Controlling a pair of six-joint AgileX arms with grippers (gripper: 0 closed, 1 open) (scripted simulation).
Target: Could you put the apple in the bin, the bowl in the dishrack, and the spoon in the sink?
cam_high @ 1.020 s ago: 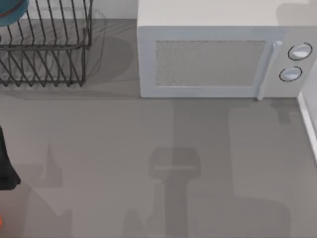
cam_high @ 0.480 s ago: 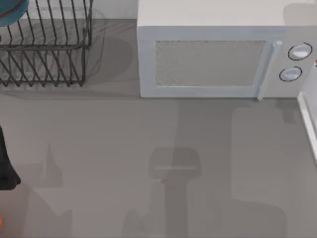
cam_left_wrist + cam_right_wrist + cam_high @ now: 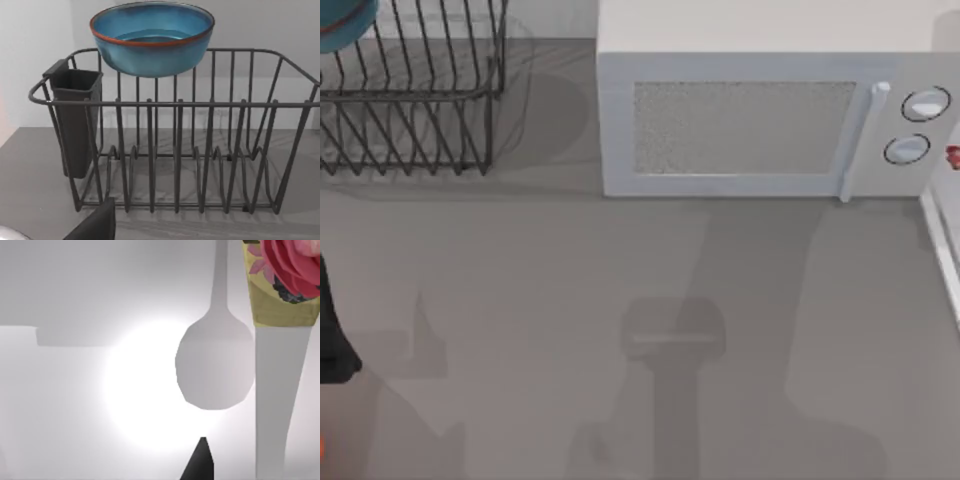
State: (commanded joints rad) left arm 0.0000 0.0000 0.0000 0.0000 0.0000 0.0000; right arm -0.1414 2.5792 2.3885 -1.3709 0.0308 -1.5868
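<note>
From above: a tiny red speck (image 3: 952,155) at the table's right edge, beside the boxy white microwave (image 3: 750,120). Lower than half a second ago, and not there at all a second ago. Probably the rose end of the spoon. Wide grey arm shadow on the smooth grey table (image 3: 570,300) swung further right too. So, most likely, spoon on its way to the sink, and not dropped yet. Shiny round teal-blue bowl with a thin red-brown rim (image 3: 345,25) at the far left corner, on the black wire dishrack (image 3: 410,100). That part looks done.

From the left wrist: same bowl (image 3: 152,40), deep and glossy, up on the thin bars of the dishrack (image 3: 200,150). Dark boxy cup holder (image 3: 75,120) hooked on one end. Left gripper (image 3: 95,225) parked near the rack; open or shut, cannot tell.

From the right wrist: smooth white spoon with a yellow band and a pink rose (image 3: 280,390), long and narrow. Soft grey spoon-shaped shadow (image 3: 215,365) on a bright white surface behind. Right gripper (image 3: 200,462) just a dark pointed tip; open or shut, cannot tell.
</note>
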